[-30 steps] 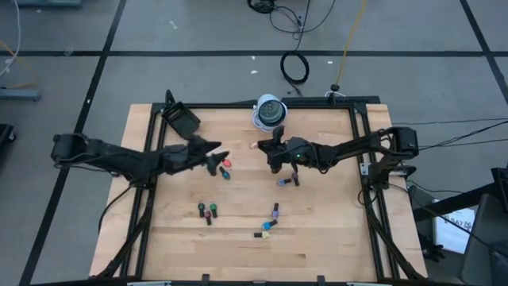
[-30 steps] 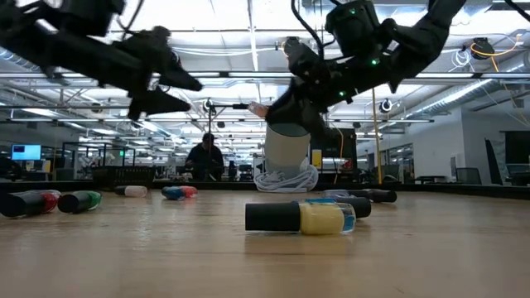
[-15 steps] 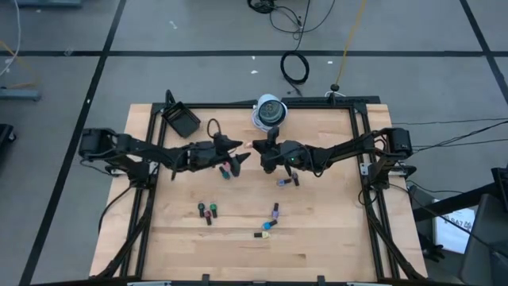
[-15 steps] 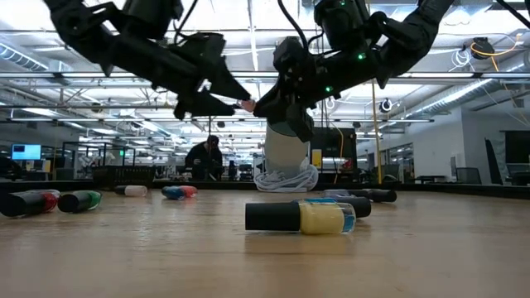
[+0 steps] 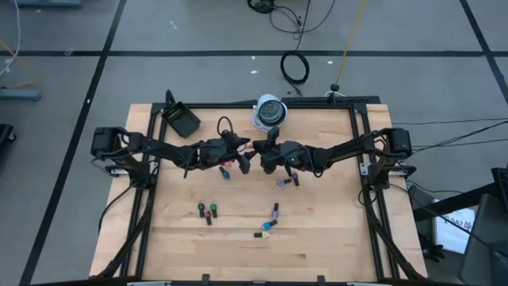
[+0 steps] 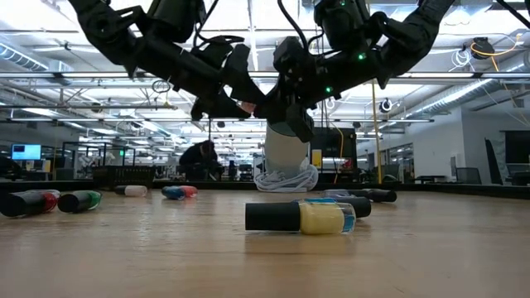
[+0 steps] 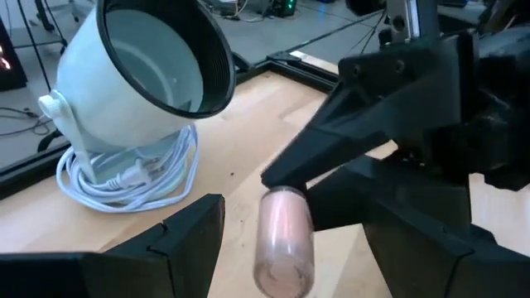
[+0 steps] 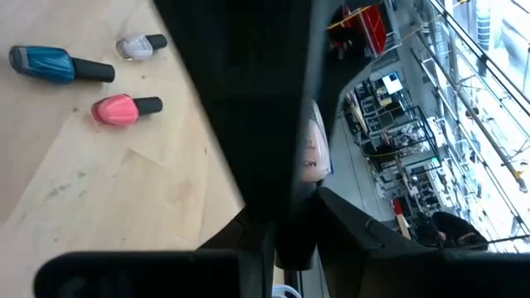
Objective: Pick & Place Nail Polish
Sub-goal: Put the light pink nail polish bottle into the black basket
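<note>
A pale pink nail polish bottle (image 7: 286, 240) hangs in the air above the middle of the table, with my right gripper (image 5: 260, 152) shut on it. My left gripper (image 7: 298, 269) has come up to it from the table's left. It is open, with one finger on either side of the bottle's pink body and a gap on both sides. In the low view the bottle (image 6: 246, 106) shows between the two arms' fingertips. Several other nail polish bottles lie on their sides on the table, among them a red one (image 8: 124, 108) and a teal one (image 8: 50, 64). My right gripper pinches the pink bottle between its two fingers (image 7: 331, 149) at the end that points away from my left gripper; the fingers hide that end. They come at it nearly level from the table's right. The bottle is lifted clear and lies about level, its pink base (image 7: 284, 277) toward the table's left.
A white lamp (image 5: 270, 112) with a coiled cord stands at the far edge, right behind the grippers. A small black tray (image 5: 182, 120) lies at the far left. Loose bottles lie under the grippers (image 5: 226, 169), (image 5: 287, 182) and nearer the front (image 5: 206, 210), (image 5: 275, 210), (image 5: 263, 232).
My left gripper has travelled toward the table's right, up to the right gripper, rolling a little and staying open; its fingers now stand on either side of the pink bottle. My right gripper has kept the bottle almost still.
</note>
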`<state>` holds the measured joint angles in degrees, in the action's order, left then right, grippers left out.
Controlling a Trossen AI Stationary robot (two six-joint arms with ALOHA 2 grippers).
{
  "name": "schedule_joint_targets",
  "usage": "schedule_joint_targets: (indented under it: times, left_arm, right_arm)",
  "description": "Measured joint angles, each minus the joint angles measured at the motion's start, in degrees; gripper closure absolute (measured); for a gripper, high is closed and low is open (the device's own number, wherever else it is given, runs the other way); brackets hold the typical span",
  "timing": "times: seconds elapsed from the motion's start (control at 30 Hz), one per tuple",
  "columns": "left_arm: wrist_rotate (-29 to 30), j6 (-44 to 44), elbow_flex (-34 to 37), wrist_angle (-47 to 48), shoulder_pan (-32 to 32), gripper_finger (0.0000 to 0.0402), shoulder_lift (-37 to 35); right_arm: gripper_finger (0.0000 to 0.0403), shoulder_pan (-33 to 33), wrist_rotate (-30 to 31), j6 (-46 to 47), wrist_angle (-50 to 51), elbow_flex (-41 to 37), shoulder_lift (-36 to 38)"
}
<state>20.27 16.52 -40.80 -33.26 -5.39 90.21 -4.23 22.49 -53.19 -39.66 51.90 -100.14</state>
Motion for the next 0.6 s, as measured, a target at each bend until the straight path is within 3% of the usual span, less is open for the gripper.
schedule_joint_targets:
  times: [0.2,0.53,0.6]
  left_arm:
    - [3.15,0.28,-0.02,0.07,0.0,0.0162,-0.06]
    - [1.69,1.86,-0.02,-0.1,0.02,0.0345,-0.08]
    - [1.22,1.83,-0.02,-0.08,0.01,0.0349,-0.12]
  right_arm:
    - [0.0349,0.0,-0.04,0.0,-0.02,0.0,0.0]
    - [0.0349,-0.02,-0.24,-0.07,0.01,0.0,0.02]
    - [0.0346,-0.04,-1.0,0.65,0.09,0.0,0.02]
